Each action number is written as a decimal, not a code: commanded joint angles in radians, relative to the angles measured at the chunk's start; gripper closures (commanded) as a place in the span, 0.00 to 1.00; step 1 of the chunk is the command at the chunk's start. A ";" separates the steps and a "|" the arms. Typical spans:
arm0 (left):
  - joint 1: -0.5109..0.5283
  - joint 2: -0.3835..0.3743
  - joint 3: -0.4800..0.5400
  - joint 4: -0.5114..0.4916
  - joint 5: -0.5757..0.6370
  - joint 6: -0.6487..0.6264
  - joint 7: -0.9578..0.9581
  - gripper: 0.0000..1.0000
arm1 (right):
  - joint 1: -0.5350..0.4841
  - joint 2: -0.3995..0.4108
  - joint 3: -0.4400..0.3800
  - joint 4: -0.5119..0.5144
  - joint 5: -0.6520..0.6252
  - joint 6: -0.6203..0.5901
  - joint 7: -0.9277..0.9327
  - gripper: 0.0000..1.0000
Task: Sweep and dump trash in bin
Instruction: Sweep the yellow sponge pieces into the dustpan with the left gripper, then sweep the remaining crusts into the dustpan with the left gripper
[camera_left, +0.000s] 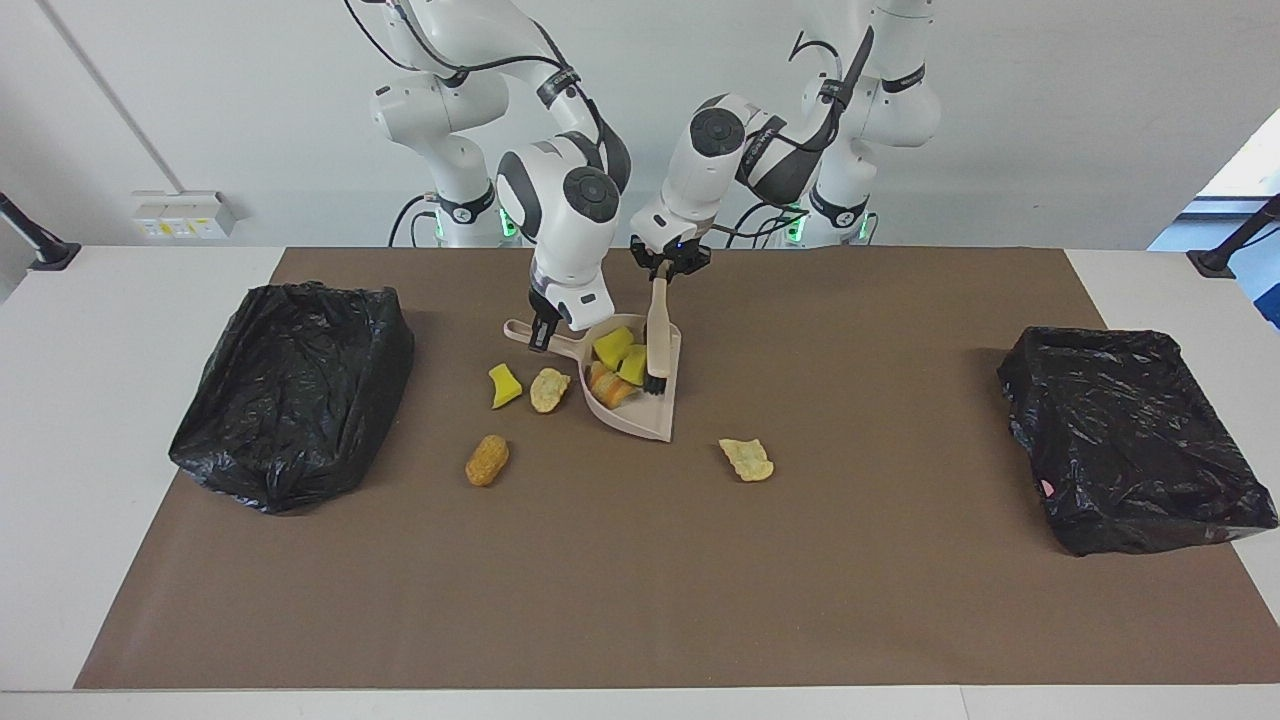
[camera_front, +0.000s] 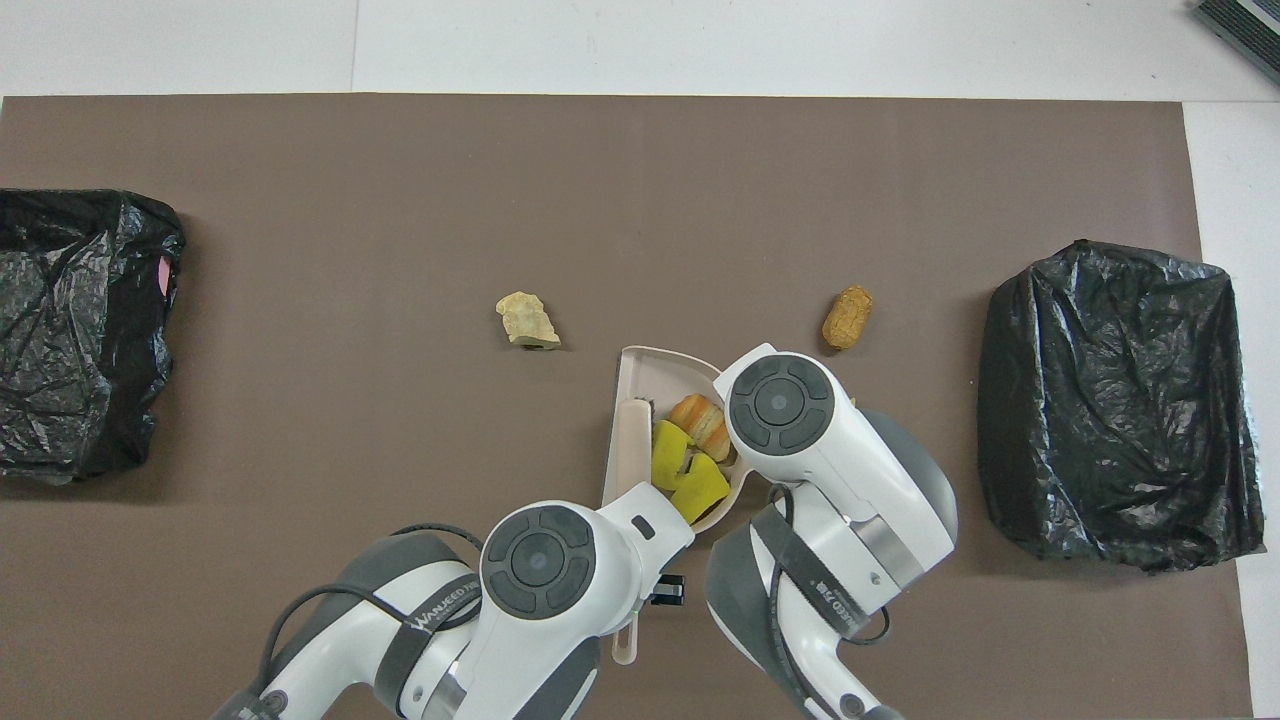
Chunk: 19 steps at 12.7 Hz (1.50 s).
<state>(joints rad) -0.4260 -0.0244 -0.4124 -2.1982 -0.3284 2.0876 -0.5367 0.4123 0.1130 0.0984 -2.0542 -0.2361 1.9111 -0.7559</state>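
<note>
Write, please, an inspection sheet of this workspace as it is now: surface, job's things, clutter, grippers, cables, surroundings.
Surface: brown mat on a white table.
Job's things: beige dustpan holds two yellow wedges and a bread chunk. On the mat beside it: a yellow wedge, a tan chunk, a golden-brown chunk, a pale chunk. Brush stands in the pan. Black-lined bins at the right arm's end and the left arm's end.
Clutter: nothing seen.
Grippers: left gripper shut on the brush handle; right gripper shut on the dustpan handle.
Cables: black cables along both arms.
Surroundings: white wall, socket box.
</note>
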 joint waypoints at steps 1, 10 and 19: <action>0.111 0.014 0.006 0.104 0.037 -0.209 0.029 1.00 | -0.012 -0.016 0.009 -0.011 -0.012 -0.018 0.021 1.00; 0.305 0.132 0.050 0.234 0.313 -0.212 0.413 1.00 | 0.000 0.066 0.009 0.159 0.107 -0.032 0.065 1.00; 0.302 0.276 0.149 0.316 0.422 -0.124 0.679 1.00 | 0.014 0.120 0.009 0.200 0.090 -0.127 0.070 1.00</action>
<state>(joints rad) -0.1142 0.2474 -0.2653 -1.8889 0.0737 1.9582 0.1184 0.4250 0.2247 0.1011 -1.8807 -0.1420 1.8110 -0.7113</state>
